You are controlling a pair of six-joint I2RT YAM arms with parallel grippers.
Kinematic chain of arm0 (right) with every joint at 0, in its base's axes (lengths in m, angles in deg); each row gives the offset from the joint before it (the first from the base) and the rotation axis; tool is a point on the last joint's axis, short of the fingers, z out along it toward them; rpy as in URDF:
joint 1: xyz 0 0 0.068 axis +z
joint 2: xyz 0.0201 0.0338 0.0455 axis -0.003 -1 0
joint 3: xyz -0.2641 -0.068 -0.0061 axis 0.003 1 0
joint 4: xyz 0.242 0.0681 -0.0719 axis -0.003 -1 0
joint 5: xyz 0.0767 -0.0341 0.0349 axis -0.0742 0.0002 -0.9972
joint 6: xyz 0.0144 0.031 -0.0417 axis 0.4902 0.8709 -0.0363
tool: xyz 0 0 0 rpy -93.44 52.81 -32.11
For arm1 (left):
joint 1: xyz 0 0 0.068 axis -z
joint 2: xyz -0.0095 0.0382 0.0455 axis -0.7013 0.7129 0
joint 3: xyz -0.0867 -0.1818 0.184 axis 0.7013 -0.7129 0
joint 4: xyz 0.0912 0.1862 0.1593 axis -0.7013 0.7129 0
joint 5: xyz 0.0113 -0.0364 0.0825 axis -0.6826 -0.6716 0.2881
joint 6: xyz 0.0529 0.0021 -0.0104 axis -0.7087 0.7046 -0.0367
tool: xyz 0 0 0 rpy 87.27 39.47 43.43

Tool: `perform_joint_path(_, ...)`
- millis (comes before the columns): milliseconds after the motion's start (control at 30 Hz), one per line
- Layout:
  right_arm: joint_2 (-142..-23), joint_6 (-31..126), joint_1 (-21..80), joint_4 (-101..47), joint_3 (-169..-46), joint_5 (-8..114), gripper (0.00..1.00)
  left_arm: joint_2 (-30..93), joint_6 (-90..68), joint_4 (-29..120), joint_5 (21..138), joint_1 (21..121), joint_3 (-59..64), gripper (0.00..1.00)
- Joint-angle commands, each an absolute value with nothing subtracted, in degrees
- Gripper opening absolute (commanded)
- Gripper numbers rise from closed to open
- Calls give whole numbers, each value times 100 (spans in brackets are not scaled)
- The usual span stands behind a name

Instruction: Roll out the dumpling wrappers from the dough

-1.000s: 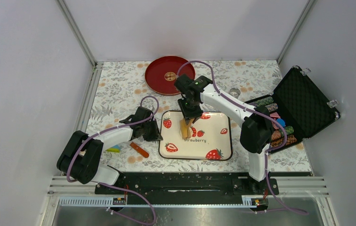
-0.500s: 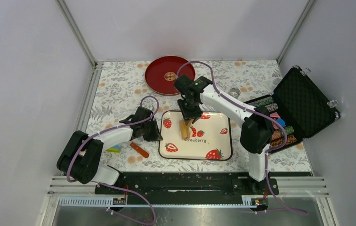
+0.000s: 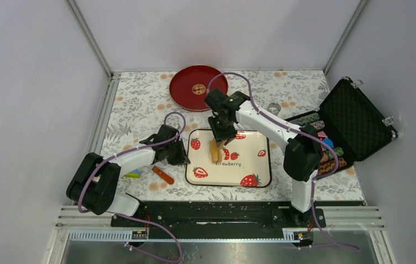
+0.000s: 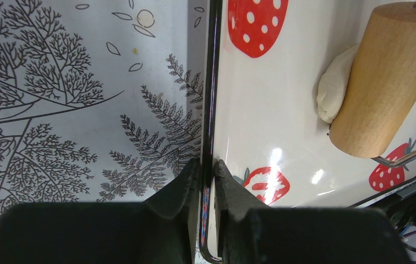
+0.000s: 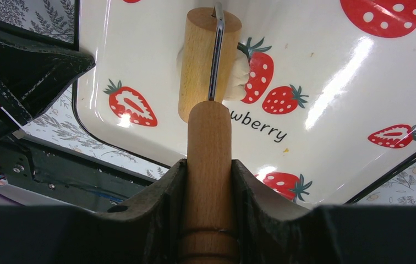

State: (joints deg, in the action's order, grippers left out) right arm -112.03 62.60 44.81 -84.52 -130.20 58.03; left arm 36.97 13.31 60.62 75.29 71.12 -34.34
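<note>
- Far left of the floral-clothed bench [image 3: 140, 99], beside the left arm: a small multicoloured block [image 3: 133, 174] and an orange stick-shaped item [image 3: 163, 175], near each other.
- Left pincer [image 4: 207, 170]: clenched on the black left rim of the strawberry tray [image 4: 261, 110], one finger outside the rim, one inside.
- At the far edge, behind the tray: round red plate [image 3: 197, 87], well apart from the dough.
- Pale dough piece [image 4: 331, 91]: on the tray's left half, pressed under the wooden roller [image 5: 206, 60] and showing past its side.
- Right pincer [image 5: 209, 165]: grasping the rolling pin's wooden handle [image 5: 209, 132], with a thin metal bracket joining handle and roller.
- Right of the tray: a small clear glass [image 3: 274, 108], then an open black case [image 3: 360, 124] holding stacks of poker chips [image 3: 329, 157], at the bench's right edge.
</note>
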Motion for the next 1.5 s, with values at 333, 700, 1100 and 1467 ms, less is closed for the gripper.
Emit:
perform_joint_path(333, -12206, 6448, 4864, -7887, -12647, 5312, 0, 3827, 1184, 6436, 7917, 7081, -3498, 0)
perform_joint_path(700, -12293, 6528, 4938, -7763, -12649, 5163, 0, 3841, 1184, 6434, 7911, 7081, -3498, 0)
perform_joint_path(1100, -12449, 6616, 5043, -7712, -12803, 4988, 0, 3836, 1180, 6434, 7916, 7081, -3499, 0)
perform_joint_path(1467, -12602, 6696, 5120, -7650, -12855, 4894, 0, 3835, 1181, 6440, 7911, 7080, -3496, 0)
